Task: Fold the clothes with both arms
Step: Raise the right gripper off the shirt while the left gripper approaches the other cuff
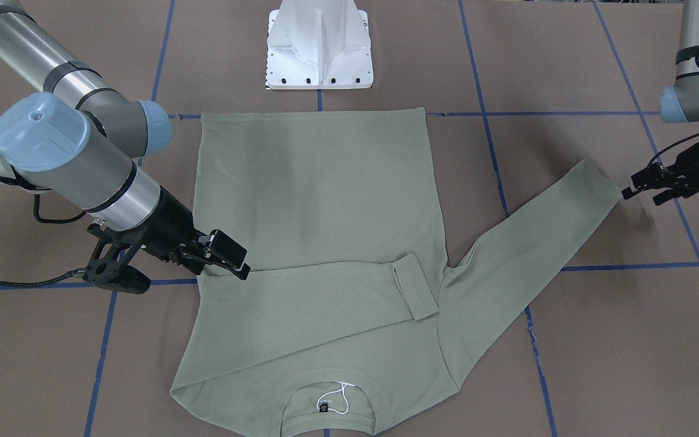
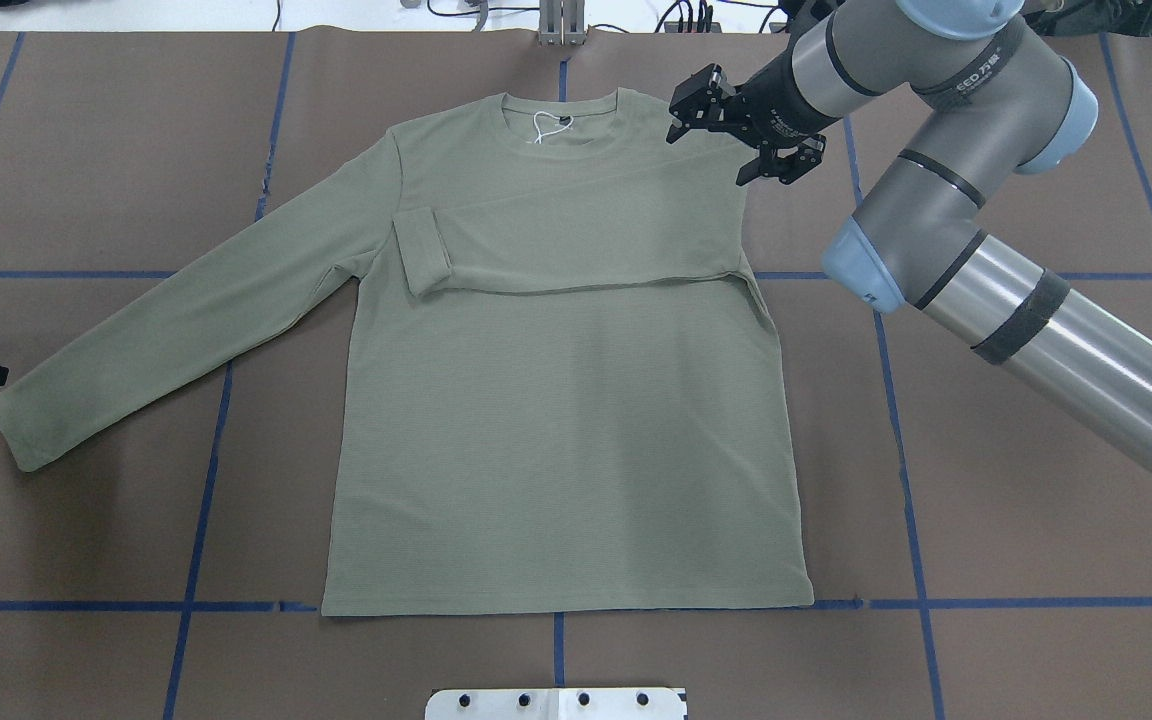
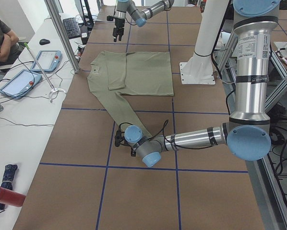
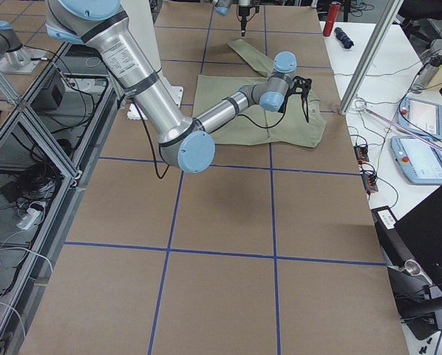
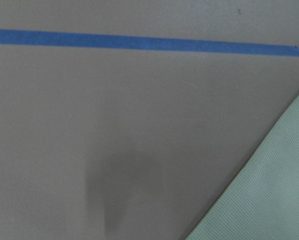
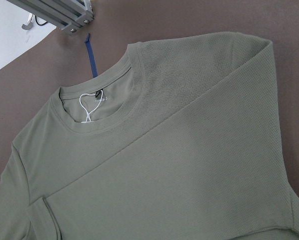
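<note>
My table [image 2: 1036, 560] is showing a brown top crossed by blue tape [image 2: 1036, 603]. Seen from over my shoulders, the shirt [image 2: 556, 420] is lying flat mid-table, collar [image 2: 558, 120] pointing to 12 o'clock. One sleeve [image 2: 186, 330] is stretching toward 8 o'clock, and the other [image 2: 576, 250] is lying across the chest. My white base [image 2: 556, 703] is sitting at 6 o'clock.

One shirt [image 2: 556, 420], two robot arms — left arm [image 3: 249, 81], right arm [image 2: 1036, 320] — two hands, left hand [image 1: 627, 186] and right hand [image 1: 243, 264], one white pedestal base [image 1: 319, 48], two tablet pendants [image 3: 17, 82], one table [image 2: 1036, 620]

Sage-green shirt [image 2: 556, 420] lies flat on the table [image 2: 986, 500], apparently face-up, one sleeve [image 2: 576, 235] folded across chest
</note>
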Robot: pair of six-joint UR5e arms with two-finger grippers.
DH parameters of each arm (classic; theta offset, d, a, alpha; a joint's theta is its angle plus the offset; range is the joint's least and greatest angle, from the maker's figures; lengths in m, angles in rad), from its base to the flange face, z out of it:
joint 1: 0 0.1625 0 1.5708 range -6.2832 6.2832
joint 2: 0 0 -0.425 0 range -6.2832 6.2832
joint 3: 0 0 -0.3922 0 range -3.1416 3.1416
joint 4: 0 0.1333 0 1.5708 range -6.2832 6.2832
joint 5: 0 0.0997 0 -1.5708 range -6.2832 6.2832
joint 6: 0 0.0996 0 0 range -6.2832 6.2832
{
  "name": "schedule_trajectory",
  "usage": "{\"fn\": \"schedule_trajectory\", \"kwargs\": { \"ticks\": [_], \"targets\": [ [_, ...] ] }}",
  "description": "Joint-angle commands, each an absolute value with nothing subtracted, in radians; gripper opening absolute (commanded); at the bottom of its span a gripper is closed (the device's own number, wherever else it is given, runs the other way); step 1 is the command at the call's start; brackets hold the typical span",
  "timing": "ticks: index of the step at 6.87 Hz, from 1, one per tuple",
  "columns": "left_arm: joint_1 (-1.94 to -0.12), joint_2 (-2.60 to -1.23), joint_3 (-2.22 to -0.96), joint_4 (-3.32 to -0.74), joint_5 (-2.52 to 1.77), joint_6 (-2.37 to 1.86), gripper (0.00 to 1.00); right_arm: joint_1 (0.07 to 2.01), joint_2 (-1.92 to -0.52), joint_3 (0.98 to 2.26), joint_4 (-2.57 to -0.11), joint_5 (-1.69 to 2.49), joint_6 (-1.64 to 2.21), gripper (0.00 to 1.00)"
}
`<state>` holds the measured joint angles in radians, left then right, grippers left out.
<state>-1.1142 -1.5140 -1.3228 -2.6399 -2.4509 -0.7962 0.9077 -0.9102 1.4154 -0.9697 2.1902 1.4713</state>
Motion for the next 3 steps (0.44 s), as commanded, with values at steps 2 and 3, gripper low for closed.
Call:
{"fn": "schedule_trajectory", "kwargs": {
  "ticks": [2,3],
  "targets": [
    [-1.065,-1.486,-1.355,-2.641,-2.419,-0.811,0.91,0.896,-0.925,1.416,-0.968,2.163,1.468,0.99],
    [-1.059,-1.486,-1.353,-2.642,-2.407,-0.811,0.91,0.896,-0.925,1.416,-0.968,2.161,1.468,0.99]
  ]
}}
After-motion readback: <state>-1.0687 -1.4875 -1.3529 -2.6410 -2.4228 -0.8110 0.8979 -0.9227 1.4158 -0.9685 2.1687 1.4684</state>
